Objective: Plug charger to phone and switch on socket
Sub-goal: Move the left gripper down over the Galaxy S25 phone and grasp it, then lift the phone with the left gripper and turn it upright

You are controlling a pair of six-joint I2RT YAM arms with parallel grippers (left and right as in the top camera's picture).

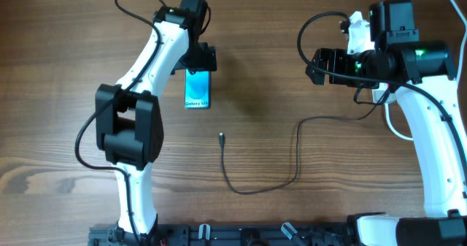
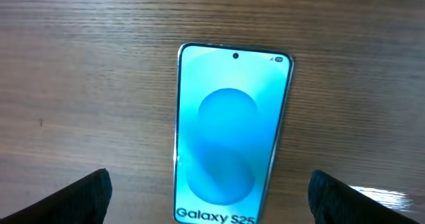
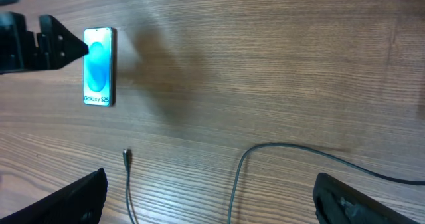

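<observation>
— How many of each?
— One phone [image 1: 198,90], one charger [image 1: 221,138], two grippers.
— The phone?
— A silver-edged rectangle with a glossy teal screen, flat on the wood-grain bench [image 1: 292,71] under the left gripper [image 2: 209,194], which is spread wide and empty.
— The charger?
— A thin black cable, curled, its tip lying loose near the phone. The right gripper [image 3: 209,191] gapes empty.

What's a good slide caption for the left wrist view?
Galaxy S25 phone lies screen-up on the wooden table, between the left gripper's open fingers.
</observation>
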